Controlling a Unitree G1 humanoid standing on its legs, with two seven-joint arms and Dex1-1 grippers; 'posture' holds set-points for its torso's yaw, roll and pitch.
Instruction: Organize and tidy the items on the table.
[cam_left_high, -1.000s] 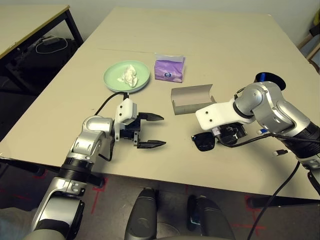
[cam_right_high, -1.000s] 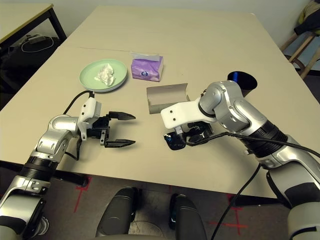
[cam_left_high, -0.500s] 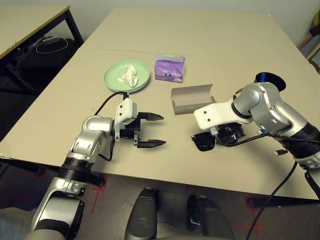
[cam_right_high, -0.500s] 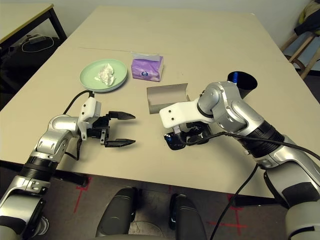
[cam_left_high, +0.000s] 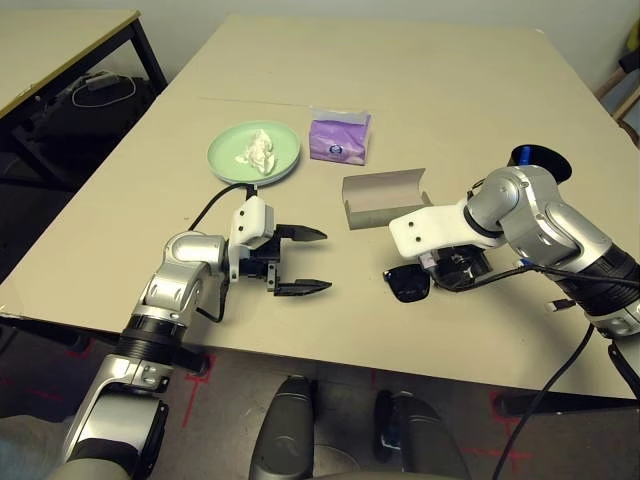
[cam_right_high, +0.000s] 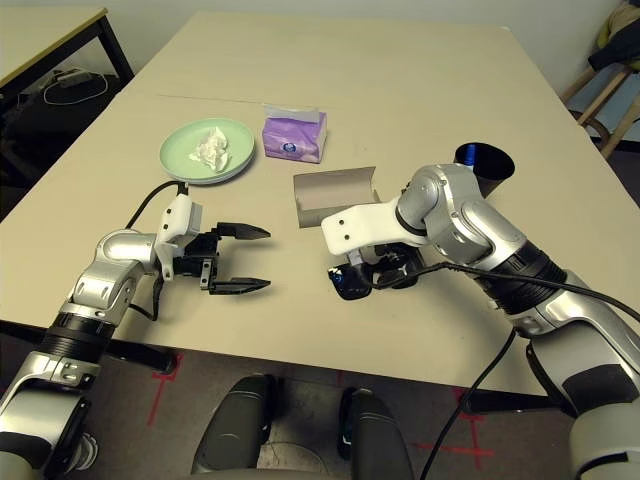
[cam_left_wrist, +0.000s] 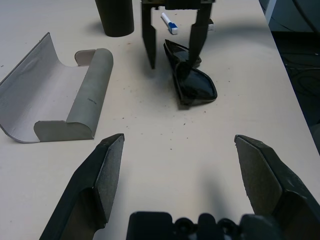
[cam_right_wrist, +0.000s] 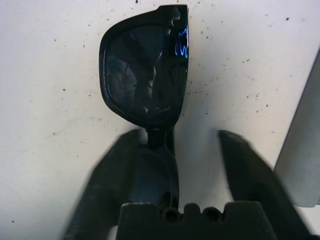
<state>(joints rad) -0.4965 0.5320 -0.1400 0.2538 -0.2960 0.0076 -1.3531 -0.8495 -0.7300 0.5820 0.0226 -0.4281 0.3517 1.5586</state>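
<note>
Sunglasses (cam_right_wrist: 145, 75) (black, folded, dark lenses) lie between the right fingers (cam_right_wrist: 110, 185), still mostly open, not gripping; left fingers (cam_left_high: 312, 236) wide.

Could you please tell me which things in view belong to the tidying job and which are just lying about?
Part of the job:
green plate with crumpled tissue
purple tissue pack
open glasses case
sunglasses, under the right gripper
black cup
marker pen

Just lying about:
smaller side table
cables on the floor beneath it
</note>
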